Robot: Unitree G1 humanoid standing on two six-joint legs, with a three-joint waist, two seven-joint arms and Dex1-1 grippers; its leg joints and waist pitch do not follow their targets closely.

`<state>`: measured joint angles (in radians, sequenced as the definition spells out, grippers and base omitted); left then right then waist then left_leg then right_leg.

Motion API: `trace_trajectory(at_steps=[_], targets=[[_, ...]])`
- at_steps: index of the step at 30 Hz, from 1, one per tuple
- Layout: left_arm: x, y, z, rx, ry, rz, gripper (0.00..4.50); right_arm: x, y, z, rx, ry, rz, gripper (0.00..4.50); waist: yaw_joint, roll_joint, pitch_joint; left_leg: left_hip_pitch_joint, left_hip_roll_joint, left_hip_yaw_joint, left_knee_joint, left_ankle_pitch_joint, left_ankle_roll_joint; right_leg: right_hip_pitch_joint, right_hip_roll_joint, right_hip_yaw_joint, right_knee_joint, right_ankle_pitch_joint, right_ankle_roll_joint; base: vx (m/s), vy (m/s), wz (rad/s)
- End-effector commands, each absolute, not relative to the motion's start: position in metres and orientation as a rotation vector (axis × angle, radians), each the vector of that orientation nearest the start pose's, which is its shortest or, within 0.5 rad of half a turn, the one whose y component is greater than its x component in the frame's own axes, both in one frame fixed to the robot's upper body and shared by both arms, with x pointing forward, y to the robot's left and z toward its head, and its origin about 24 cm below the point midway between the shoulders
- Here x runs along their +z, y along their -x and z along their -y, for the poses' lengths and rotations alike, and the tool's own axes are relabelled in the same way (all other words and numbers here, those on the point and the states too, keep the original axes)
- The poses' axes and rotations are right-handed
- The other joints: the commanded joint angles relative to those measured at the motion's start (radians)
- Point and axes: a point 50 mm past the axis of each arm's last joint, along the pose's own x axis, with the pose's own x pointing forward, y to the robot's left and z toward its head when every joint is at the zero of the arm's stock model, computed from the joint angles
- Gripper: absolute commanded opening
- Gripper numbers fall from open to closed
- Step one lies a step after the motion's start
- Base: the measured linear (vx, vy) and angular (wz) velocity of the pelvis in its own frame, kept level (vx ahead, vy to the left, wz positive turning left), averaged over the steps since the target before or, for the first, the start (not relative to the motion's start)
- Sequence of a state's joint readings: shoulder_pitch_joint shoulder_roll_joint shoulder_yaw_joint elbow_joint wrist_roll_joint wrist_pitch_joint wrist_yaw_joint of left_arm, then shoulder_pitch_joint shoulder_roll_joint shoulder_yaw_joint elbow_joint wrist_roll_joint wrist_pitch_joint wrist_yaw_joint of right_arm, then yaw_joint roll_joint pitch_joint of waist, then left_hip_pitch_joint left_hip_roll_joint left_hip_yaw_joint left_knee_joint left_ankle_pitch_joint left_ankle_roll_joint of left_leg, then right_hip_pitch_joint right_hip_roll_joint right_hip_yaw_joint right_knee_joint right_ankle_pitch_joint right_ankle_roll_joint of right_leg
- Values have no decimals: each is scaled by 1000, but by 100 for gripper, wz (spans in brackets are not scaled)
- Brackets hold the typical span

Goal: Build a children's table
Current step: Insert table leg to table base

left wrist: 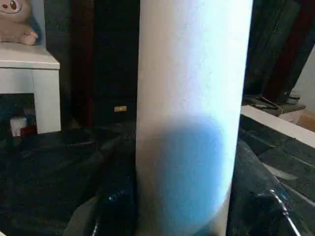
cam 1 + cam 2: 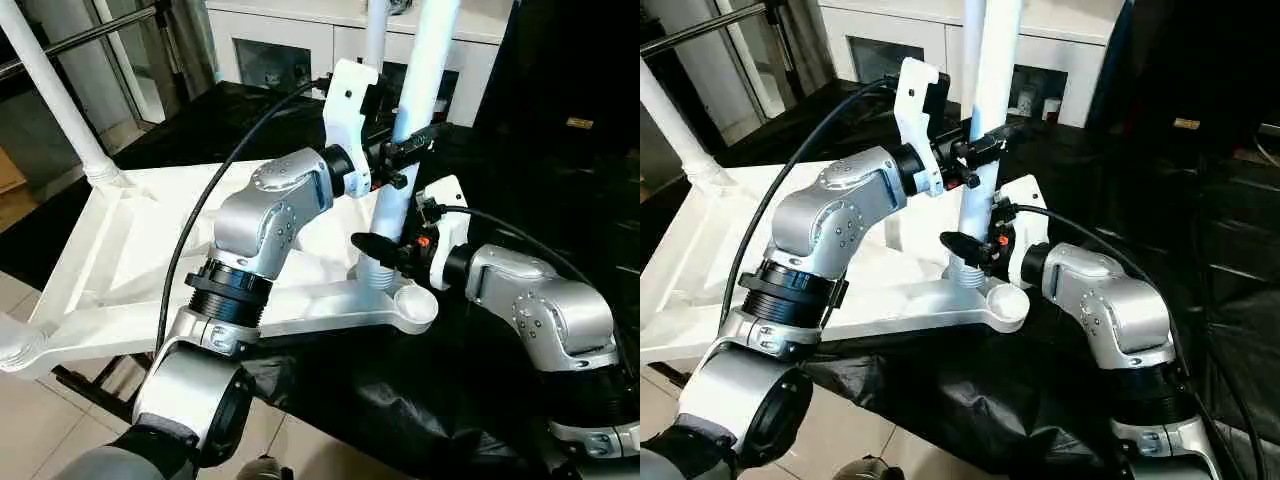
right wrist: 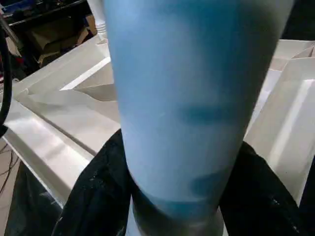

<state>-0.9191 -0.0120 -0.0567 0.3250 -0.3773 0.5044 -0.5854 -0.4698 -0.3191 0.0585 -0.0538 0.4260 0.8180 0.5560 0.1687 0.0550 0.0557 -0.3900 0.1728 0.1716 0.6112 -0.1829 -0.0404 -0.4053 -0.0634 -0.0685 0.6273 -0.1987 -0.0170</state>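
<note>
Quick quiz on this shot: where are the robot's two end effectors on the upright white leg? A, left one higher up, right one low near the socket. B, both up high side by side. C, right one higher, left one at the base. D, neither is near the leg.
A: the left end effector sits around the upright leg higher up, while the right end effector is at its base, just above the tabletop corner socket.

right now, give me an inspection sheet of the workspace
surface: black sheet under the work.
job's things: tabletop lies underside up; one leg stands in the far-left corner; another leg stands upright at a near socket; empty socket beside it.
clutter: nothing seen.
grippers: left gripper clamps the upright leg high; right gripper has its jaws around its base.
cables: black cable arcs over the left arm.
surroundings: white cabinet behind.
</note>
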Motion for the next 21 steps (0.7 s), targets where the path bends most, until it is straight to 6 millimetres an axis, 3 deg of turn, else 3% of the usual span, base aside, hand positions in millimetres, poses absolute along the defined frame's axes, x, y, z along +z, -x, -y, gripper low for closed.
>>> trace_trajectory(at_steps=[1,3,4,7,9,14,21], targets=[[219,-345,-15,-1073,185,97,179,119,-310,127,789,-87,-332,193,1,-23,-82,8,47,-21,-54,-37,51,66,-85,52,-66,-57,-187,0,0,0],[219,-346,-15,-1072,187,98,179,119,-310,127,788,-87,-332,193,1,-24,-82,8,47,-21,-54,-37,52,66,-86,52,-66,-57,-187,0,0,0],[219,-345,-15,-1085,211,87,235,119,-310,128,784,-87,-329,193,2,-21,-82,8,47,-21,-54,-35,51,66,-87,52,-66,-54,-188,0,0,0],[219,-345,-16,-1096,241,88,255,120,-310,129,779,-87,-324,193,1,-22,-82,9,48,-21,-54,-35,51,65,-85,51,-65,-50,-196,0,0,0],[223,-345,-17,-1087,269,119,293,120,-310,129,777,-89,-320,193,1,-19,-82,8,48,-21,-53,-40,51,66,-87,51,-66,-49,-198,0,0,0],[239,-347,-21,-1073,399,262,298,121,-309,129,772,-100,-305,191,2,-23,-82,6,46,-21,-52,-41,57,69,-86,50,-68,-39,-206,0,0,0],[267,-362,-49,-832,693,439,298,124,-316,136,685,-144,-236,191,0,-23,-82,7,44,-21,-52,-55,55,68,-86,49,-70,-58,-202,0,0,0]])
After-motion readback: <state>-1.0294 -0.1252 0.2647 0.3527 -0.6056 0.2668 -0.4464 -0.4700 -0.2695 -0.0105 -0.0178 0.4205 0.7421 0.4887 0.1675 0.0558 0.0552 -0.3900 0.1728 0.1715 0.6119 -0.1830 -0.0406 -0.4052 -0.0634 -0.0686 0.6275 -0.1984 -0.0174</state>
